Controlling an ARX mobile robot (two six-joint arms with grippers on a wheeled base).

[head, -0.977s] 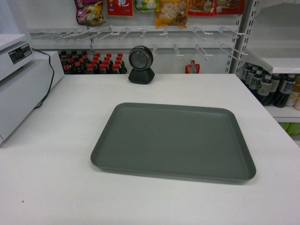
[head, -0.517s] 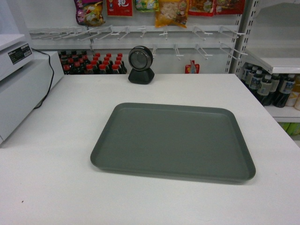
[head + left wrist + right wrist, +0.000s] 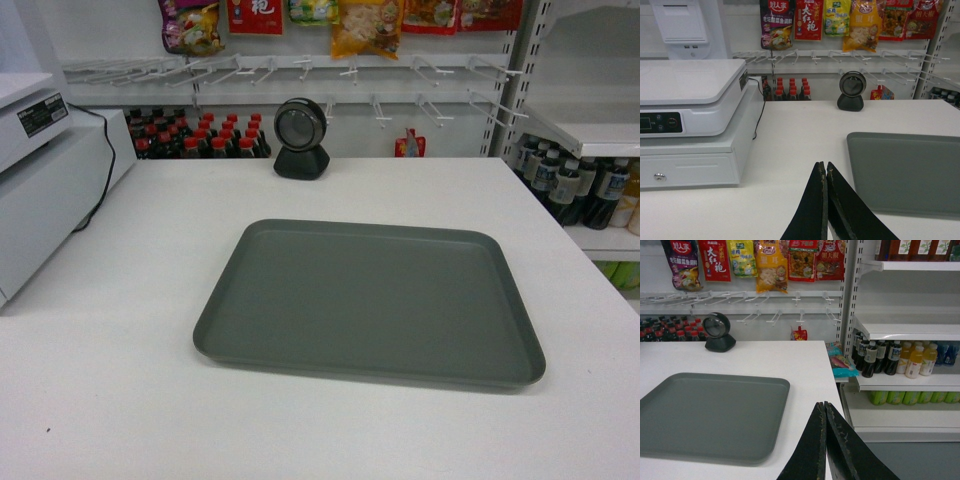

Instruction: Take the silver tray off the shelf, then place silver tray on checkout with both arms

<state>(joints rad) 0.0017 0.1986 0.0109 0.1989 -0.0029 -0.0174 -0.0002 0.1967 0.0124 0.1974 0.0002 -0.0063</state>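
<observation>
Checkout surface: you have the wide, flat, matte white checkout surface (image 3: 120,380) filling most of the head view, running from the near edge back to the wall of hooks.
Shelf: to your right stands the glossy white metal shelf (image 3: 905,330) with slotted uprights; one of its upper boards carries nothing you can see, and dark and yellow drink bottles (image 3: 890,359) stand on the board below.
Cash register: a boxy white cash register with a drawer (image 3: 690,125) sits on the left end of the surface, well apart from the tray.
Silver tray: the large, flat, rectangular grey-green silver tray with rounded corners and a low rim (image 3: 370,300) lies flat on the checkout surface, near its middle and a little to your right, with nothing on it.
Scanner: a small round black scanner on a black stand (image 3: 301,138) sits at the back edge of the surface, behind the tray and apart from it.
Left claw: your black left claw (image 3: 826,172) is clenched, fingers pressed together on nothing, held out in front of you, nearer you than the tray and not touching it.
Right claw: your black right claw (image 3: 823,407) is likewise clenched on nothing, held out in front of you, nearer you than the tray.
</observation>
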